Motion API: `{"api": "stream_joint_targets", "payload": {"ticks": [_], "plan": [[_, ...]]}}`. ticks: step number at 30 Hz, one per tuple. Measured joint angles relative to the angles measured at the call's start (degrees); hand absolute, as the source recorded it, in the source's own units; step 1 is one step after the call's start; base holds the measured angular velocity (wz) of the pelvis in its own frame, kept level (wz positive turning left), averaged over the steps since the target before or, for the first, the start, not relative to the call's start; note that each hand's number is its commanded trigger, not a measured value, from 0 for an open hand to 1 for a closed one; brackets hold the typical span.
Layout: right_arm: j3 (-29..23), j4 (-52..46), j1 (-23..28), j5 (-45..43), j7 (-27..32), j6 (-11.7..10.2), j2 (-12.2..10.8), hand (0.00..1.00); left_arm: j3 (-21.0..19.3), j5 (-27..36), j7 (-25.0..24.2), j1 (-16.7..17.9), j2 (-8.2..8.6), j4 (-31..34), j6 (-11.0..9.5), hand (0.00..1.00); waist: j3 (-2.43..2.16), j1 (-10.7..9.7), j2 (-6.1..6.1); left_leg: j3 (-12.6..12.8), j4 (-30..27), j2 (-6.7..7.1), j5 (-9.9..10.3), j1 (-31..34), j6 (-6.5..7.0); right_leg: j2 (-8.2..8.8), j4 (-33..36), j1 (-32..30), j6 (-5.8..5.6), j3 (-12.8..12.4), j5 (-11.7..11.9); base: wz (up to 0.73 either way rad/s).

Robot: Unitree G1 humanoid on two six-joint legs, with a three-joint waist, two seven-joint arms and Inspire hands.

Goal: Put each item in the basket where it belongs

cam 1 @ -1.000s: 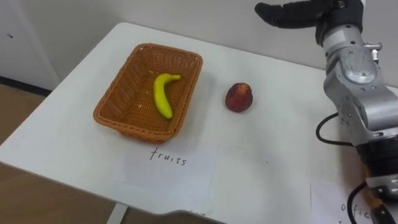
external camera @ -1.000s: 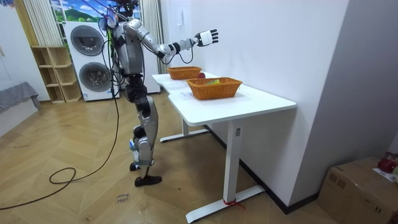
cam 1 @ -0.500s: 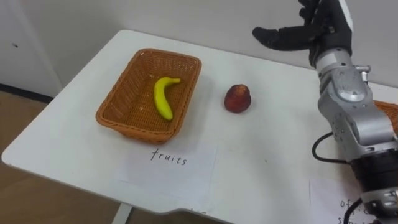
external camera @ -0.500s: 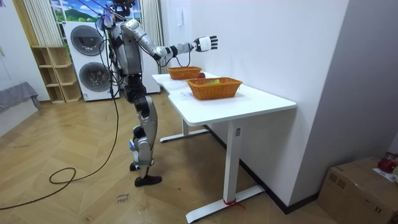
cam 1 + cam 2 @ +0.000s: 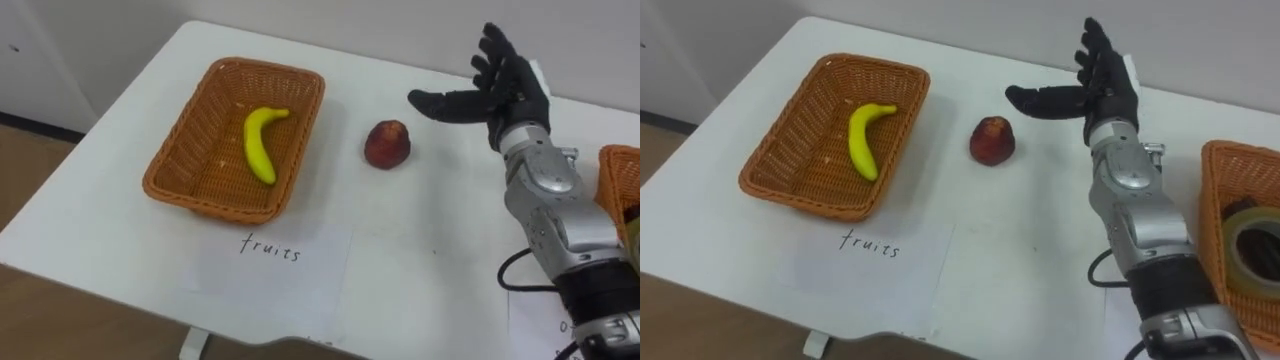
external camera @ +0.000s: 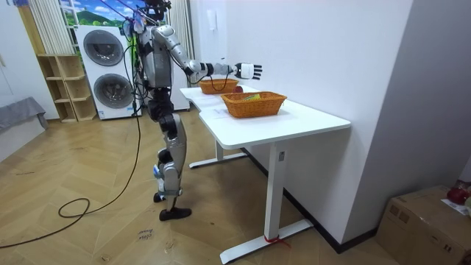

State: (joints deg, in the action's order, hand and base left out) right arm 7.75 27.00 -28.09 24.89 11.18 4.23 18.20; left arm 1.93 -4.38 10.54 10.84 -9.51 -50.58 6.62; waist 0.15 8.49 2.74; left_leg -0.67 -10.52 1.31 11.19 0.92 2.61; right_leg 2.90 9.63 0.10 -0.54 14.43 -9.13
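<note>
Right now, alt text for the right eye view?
The robot's open right hand hovers over a table, right of a red fruit. A banana lies in the wicker basket at left; a tape roll sits in a second basket at right.

A white sheet of paper [image 5: 268, 262] lies on the table [image 5: 420, 260] just in front of the wicker basket [image 5: 190, 165]. It bears one handwritten word in dark lowercase letters: "fruits". Well to the right of the basket, a second sheet [image 5: 530, 330] shows a few handwritten strokes, cut off and unreadable.
</note>
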Motion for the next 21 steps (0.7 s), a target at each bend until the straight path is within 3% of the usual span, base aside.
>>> {"api": "stream_joint_targets", "payload": {"ticks": [6,11,21], "plan": [[-0.01,1.16,-0.13,0.53,-0.12,-0.78,0.0,0.0,1.8,0.43,-0.27,-0.04,0.02,-0.29,-0.72,0.0,0.31,0.0,-0.37,0.0,-0.01,0.0,-0.01,1.56,0.01,0.07,0.09,-1.55,-0.01,0.42,0.01,0.0],[-0.01,1.94,-0.13,-0.28,-0.13,-1.74,-0.02,0.0,1.81,0.39,-1.1,-0.08,0.05,-1.5,-1.0,0.0,0.9,0.08,-0.87,-0.03,0.11,0.0,-0.01,1.68,0.01,0.1,0.05,-1.74,-0.01,0.64,0.01,0.0],[0.03,5.07,-0.12,-0.49,-0.21,-3.03,-0.55,0.0,2.56,0.66,-1.17,-0.99,-0.09,-4.86,-2.05,0.0,0.93,0.09,-0.79,-0.22,0.13,-0.02,-0.01,2.42,0.01,0.08,0.07,-2.51,-0.02,0.67,0.01,0.0]]}}
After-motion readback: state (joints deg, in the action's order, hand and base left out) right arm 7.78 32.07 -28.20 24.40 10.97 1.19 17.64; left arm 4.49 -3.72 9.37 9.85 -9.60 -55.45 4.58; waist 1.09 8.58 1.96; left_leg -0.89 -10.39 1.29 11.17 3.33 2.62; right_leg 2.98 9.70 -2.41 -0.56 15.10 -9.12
